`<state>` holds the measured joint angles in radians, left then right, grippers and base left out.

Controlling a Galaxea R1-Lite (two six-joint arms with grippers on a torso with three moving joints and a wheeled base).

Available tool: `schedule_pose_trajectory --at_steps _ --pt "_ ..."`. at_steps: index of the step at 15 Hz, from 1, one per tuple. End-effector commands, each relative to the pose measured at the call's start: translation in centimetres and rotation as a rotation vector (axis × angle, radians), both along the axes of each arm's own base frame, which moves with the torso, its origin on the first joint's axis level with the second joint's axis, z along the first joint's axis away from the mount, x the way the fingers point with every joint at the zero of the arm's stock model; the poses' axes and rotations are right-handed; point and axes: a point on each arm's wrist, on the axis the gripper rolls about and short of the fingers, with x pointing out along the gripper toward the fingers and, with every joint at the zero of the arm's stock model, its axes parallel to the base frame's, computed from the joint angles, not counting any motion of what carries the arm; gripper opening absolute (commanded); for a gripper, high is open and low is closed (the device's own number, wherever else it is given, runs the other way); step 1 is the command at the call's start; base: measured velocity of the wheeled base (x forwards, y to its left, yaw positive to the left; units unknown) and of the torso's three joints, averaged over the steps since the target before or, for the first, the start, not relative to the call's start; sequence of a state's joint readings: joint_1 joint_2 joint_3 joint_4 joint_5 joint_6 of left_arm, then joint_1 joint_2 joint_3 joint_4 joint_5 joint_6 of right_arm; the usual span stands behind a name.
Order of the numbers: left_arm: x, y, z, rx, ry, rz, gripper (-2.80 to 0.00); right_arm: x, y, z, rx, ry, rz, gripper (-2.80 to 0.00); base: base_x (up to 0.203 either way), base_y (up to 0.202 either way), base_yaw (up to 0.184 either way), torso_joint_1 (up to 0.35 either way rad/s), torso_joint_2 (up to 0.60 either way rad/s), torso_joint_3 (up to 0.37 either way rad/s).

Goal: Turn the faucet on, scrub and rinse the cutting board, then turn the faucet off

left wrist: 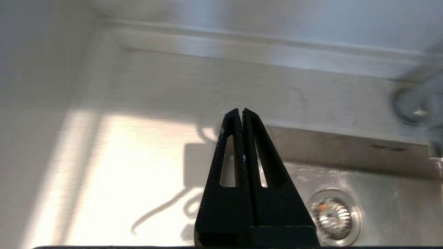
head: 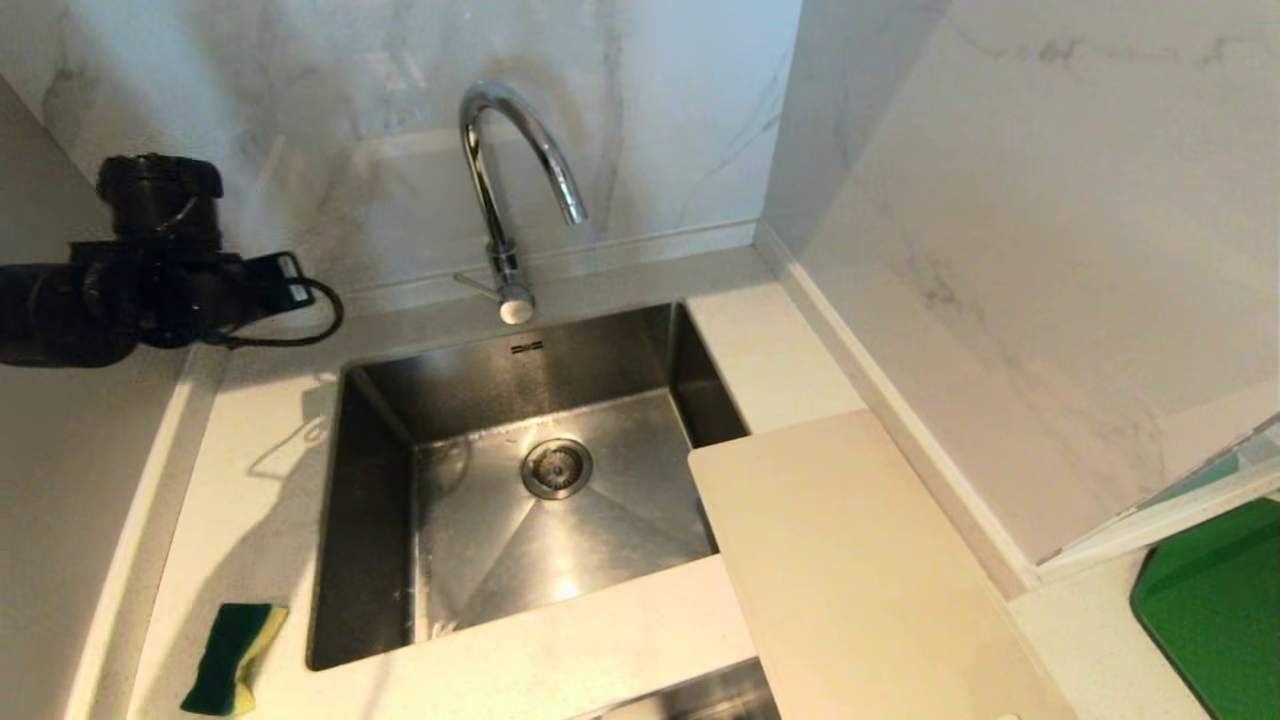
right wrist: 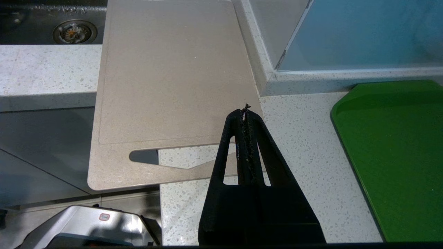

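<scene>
Your left gripper (left wrist: 241,111), fingers together, is at nine o'clock of the faucet (head: 505,190); its lever looks blurred, so you may miss it. The right gripper (right wrist: 245,111), fingers together, rests by the cutting board (right wrist: 173,76).

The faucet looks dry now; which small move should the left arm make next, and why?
Probably move the left gripper, shut and empty above the counter left of the sink, toward the faucet lever. No water runs, and the cutting board lies dry beside the basin.
</scene>
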<state>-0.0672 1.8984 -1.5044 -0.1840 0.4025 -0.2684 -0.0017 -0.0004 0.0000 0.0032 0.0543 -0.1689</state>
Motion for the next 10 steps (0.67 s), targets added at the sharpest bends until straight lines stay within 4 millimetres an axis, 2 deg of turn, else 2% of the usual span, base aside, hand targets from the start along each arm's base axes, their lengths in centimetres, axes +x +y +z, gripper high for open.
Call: schedule_pose_trajectory --at_steps 1,3,6,8,10 --pt "-5.3 3.4 2.9 -0.006 -0.053 0.021 -2.80 0.0 0.0 0.0 -0.001 0.001 0.001 -2.80 0.000 0.000 0.000 0.000 0.00 0.000" --pt "-8.7 4.6 3.2 -0.007 -0.050 -0.005 -2.80 0.0 0.0 0.0 -0.001 0.002 0.001 -2.80 0.000 0.000 0.000 0.000 0.00 0.000" --pt "-14.7 4.8 2.8 0.003 -0.044 -0.065 -2.80 0.0 0.0 0.0 -0.001 0.003 0.001 -2.80 0.000 0.000 0.000 0.000 0.00 0.000" --pt "-18.6 4.5 0.7 -0.001 -0.005 -0.109 -2.80 0.0 0.0 0.0 0.006 0.004 0.003 -2.80 0.000 0.000 0.000 0.000 0.00 0.000" --pt "-21.9 4.1 -2.6 -0.018 0.066 -0.131 -2.80 0.0 0.0 -0.1 0.006 0.005 0.003 -2.80 0.000 0.000 0.000 0.000 0.00 0.000"
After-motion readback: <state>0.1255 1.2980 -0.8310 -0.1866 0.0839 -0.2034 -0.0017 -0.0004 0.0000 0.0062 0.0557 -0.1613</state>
